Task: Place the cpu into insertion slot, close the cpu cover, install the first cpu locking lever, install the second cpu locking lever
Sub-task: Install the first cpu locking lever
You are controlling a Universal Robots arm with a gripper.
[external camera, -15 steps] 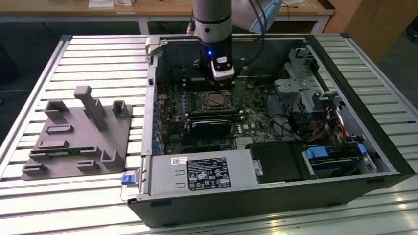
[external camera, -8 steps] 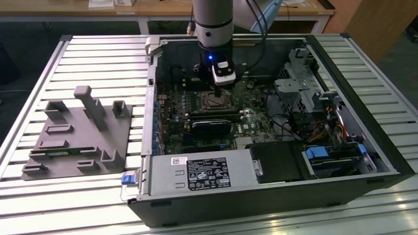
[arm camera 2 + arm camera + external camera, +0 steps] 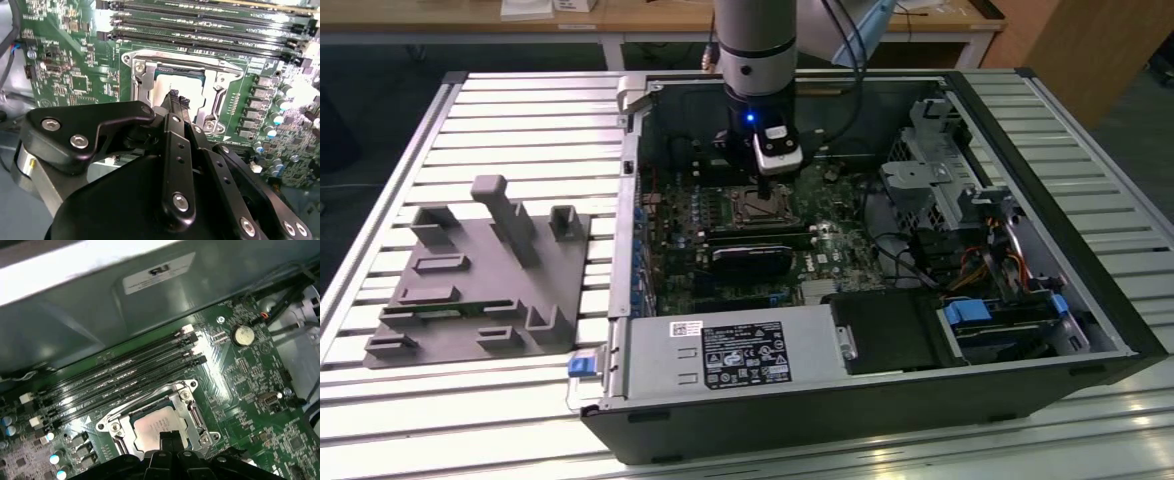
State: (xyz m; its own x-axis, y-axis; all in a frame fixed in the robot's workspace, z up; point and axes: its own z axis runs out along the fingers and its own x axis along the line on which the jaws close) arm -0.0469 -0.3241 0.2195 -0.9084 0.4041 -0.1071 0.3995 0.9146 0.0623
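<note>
cpu (image 3: 156, 429) in insertion slot (image 3: 192, 416)

I can read no print: the white label (image 3: 159, 274) on the case wall and the power supply sticker (image 3: 744, 354) stay illegible.

The exterior view looks down from high and some way off at the open computer case (image 3: 881, 250) on the slatted table (image 3: 520, 120), my arm (image 3: 757, 50) reaching in; both wrist views ride close above the motherboard (image 3: 75, 75), looking past my gripper (image 3: 177, 100); all share the insertion slot (image 3: 761, 205).
</note>
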